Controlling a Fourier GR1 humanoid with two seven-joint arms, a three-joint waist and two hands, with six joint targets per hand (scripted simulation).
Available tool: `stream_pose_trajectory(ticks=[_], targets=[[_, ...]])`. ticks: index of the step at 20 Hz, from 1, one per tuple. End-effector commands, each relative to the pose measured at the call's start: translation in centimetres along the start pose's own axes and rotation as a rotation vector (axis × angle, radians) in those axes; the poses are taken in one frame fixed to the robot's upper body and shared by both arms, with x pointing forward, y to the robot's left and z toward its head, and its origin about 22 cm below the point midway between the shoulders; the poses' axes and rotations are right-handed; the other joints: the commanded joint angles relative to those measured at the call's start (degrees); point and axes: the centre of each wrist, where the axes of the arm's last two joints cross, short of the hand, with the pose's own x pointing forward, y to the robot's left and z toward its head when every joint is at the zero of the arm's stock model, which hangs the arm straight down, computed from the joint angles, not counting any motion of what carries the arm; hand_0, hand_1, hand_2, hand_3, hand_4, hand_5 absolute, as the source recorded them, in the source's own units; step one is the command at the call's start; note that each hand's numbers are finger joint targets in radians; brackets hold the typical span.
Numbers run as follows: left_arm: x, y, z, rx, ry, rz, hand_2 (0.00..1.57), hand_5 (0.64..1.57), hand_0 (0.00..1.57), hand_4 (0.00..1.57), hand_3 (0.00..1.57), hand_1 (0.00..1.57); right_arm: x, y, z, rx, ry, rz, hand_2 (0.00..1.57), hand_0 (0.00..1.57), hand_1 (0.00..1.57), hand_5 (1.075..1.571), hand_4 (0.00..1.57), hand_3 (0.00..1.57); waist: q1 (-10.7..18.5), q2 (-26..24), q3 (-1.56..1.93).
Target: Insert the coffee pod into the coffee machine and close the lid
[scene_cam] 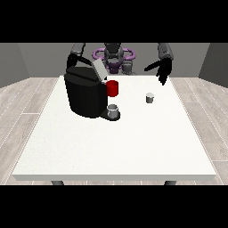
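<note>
- Hovering over the table's far right part, the hand at the view's right [163,70] hangs with its fingers straight and pointing down, holding nothing; its thumb juts out toward the left.
- Nearest the camera lies the white table [116,151], its front half bare.
- On the machine's drip base, left of centre, stands a small grey cup [113,110].
- Right of it, well apart and a little farther back, the coffee pod [150,97] sits upright on the table, below and left of the hanging hand and not touched by it.
- Left of the cup stands the black coffee machine [84,92], with a red part [112,88] on its right side.
- Its grey lid [100,70] is tilted up, so the machine is open.
- At the far left, the other hand is partly hidden behind the machine; only its upper part shows, so I cannot tell how its fingers lie.
</note>
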Motion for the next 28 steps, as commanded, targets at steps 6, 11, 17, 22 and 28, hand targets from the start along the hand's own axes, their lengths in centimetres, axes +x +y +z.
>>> stream_pose_trajectory(ticks=[6,11,17,22,28], targets=[[-2.3,2.9,-2.0,-0.046,0.112,-0.137,0.0,1.571,0.0,0.0,0.0,0.0,2.6,2.2,-1.1,0.04,0.001,0.005,0.0,0.0,0.0,1.571,0.0,0.0,-2.8,4.4,-0.03],[-3.0,3.0,-2.8,-0.05,0.104,-0.211,0.0,1.571,0.0,0.0,0.0,0.0,2.2,2.5,-1.7,0.062,-0.025,-0.004,0.0,0.0,0.0,1.571,0.0,0.0,-2.86,8.09,-0.03],[-1.0,1.2,-5.6,0.009,0.092,-0.278,0.72,1.571,0.49,0.0,0.49,0.49,1.0,1.7,-3.2,0.07,-0.025,0.01,0.0,0.0,0.0,1.571,0.0,0.0,-2.55,7.52,0.0],[-1.6,-0.9,-6.0,0.021,0.05,-0.41,0.96,1.571,0.89,0.38,0.82,0.89,1.8,3.1,-3.5,0.067,0.036,0.019,0.0,0.0,0.0,1.571,0.0,0.0,-2.49,7.36,-0.03],[-2.4,-0.3,-5.8,-0.07,0.096,-0.551,0.96,1.571,0.82,0.37,0.8,0.82,-0.5,3.2,-2.2,0.115,0.065,-0.02,0.0,0.0,0.0,1.571,0.0,0.0,-3.68,5.47,0.0]])
